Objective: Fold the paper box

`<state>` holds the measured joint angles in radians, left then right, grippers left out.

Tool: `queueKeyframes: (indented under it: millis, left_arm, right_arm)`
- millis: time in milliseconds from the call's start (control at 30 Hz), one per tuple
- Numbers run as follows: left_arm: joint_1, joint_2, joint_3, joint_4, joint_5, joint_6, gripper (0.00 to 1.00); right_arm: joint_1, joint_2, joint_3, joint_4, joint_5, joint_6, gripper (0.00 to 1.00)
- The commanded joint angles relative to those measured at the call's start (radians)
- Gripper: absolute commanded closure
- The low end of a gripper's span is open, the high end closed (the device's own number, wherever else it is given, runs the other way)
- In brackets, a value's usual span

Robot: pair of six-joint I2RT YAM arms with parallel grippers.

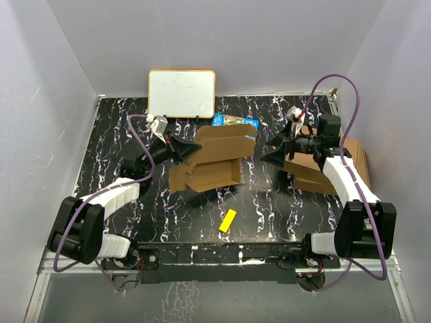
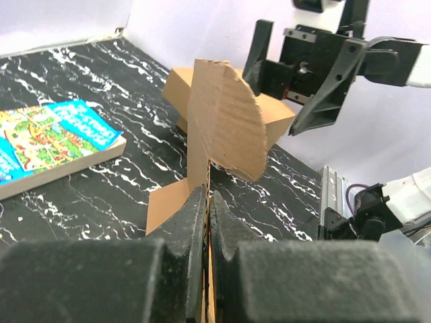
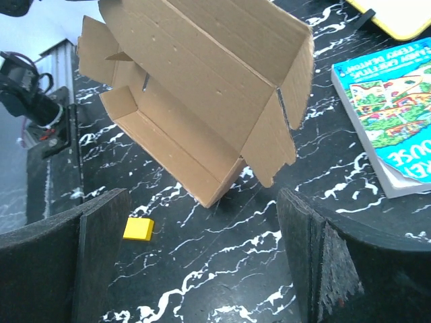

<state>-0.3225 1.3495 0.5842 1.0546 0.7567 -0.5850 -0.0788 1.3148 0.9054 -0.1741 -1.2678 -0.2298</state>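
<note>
The paper box [image 1: 215, 158] is a brown cardboard piece, half folded, with its panels standing up off the table's middle. My left gripper [image 1: 195, 149] is shut on its left edge. In the left wrist view the fingers [image 2: 195, 222] pinch a thin cardboard wall, and a rounded flap [image 2: 225, 128] rises just beyond them. My right gripper [image 1: 267, 155] hangs open a little to the right of the box, apart from it. In the right wrist view its fingers [image 3: 101, 256] stand wide, with the box [image 3: 202, 87] tilted ahead and nothing between them.
A whiteboard [image 1: 182, 93] leans at the back wall. A colourful book [image 1: 236, 121] lies behind the box. A yellow block [image 1: 228, 220] lies toward the near edge. Larger finished cardboard boxes [image 1: 357, 158] are stacked at the right, under the right arm.
</note>
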Motion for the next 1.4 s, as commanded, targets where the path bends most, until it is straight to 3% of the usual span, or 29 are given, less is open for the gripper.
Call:
queueKeyframes:
  millis: [0,233,467,800,1133,1367]
  left_arm:
    - [0.005,-0.054,-0.026,0.090,0.052,0.007,1.00]
    - [0.005,-0.041,-0.048,0.226,0.087,-0.079,1.00]
    - [0.005,-0.013,-0.060,0.334,0.109,-0.157,1.00]
    - [0.003,0.040,-0.062,0.428,0.142,-0.235,1.00]
    - [0.002,0.052,-0.066,0.459,0.147,-0.261,1.00]
    - [0.002,0.049,-0.060,0.438,0.146,-0.251,1.00]
  right_arm:
    - [0.012,0.021,0.026,0.089,-0.078,0.053,0.01]
    - [0.052,0.049,0.024,0.228,-0.046,0.177,0.01]
    - [0.133,0.095,0.046,0.232,0.053,0.199,0.01]
    - [0.170,0.087,0.025,0.344,-0.102,0.280,0.13]
    - [0.173,0.075,-0.007,0.447,-0.134,0.365,0.49]
    - [0.174,0.072,-0.012,0.442,-0.163,0.346,0.90]
